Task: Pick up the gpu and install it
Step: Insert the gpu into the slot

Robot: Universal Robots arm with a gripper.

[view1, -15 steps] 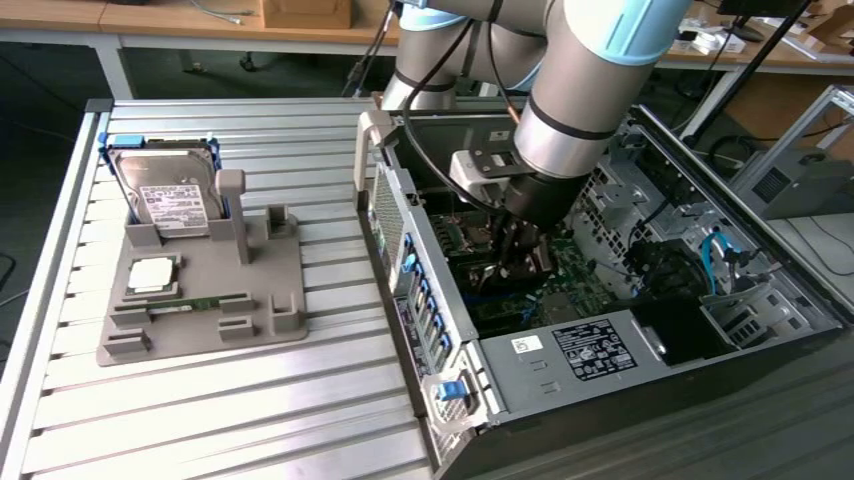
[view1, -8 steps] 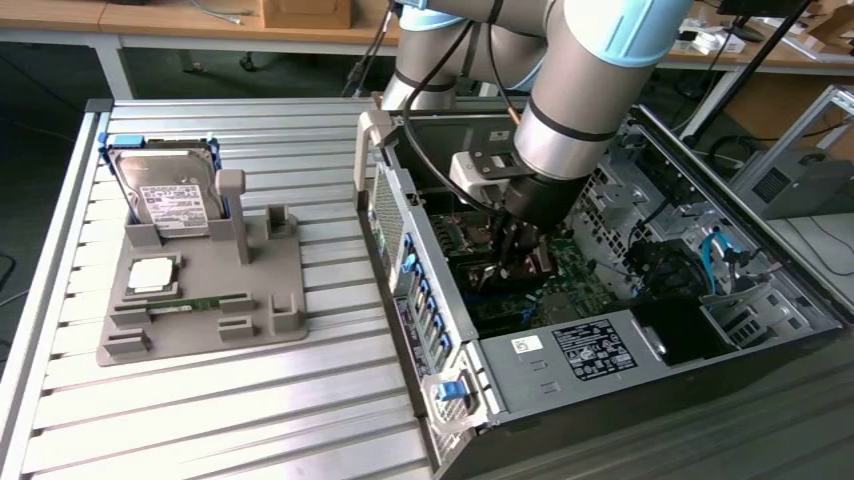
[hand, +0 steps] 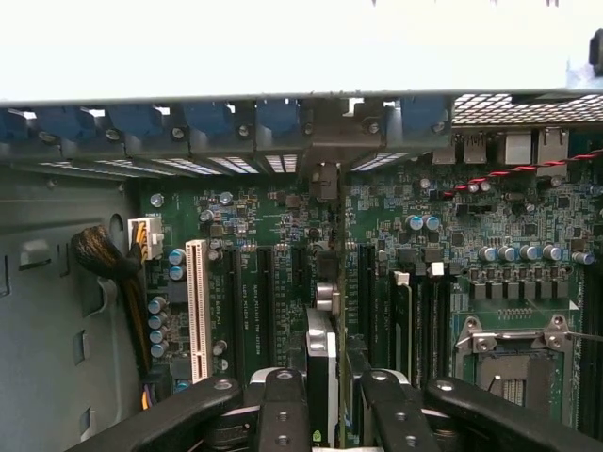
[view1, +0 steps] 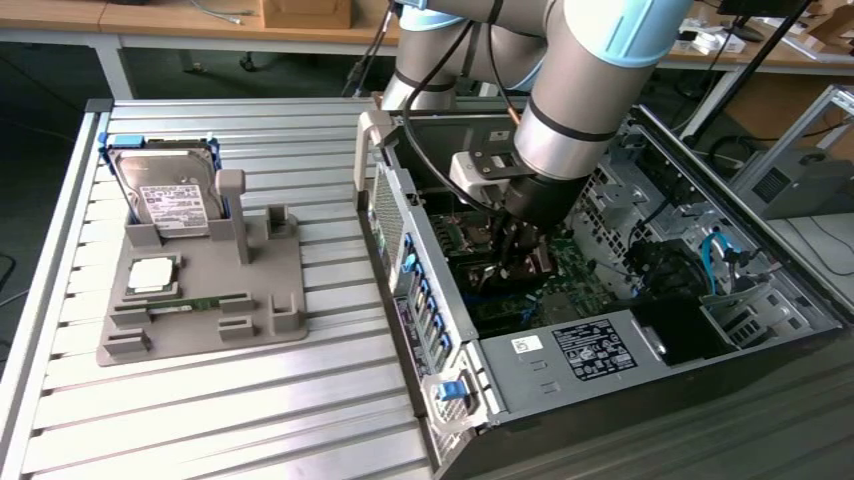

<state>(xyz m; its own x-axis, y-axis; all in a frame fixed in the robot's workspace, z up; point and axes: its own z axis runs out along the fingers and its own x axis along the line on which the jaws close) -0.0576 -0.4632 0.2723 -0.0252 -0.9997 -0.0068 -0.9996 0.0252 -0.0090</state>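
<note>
Holding the thin dark gpu card (hand: 321, 367) edge-on, the black jaws pinch narrow on it just above the green motherboard (hand: 283, 235); insertion seems in hand, and seating likely calls for its edge square over one long black slot (hand: 267, 301) on that board.

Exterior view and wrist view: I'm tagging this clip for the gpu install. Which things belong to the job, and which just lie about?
Job: gpu, hand shut on it, motherboard, computer case.
Lying about: hard drive, memory stick, processor chip, grey holder.
</note>
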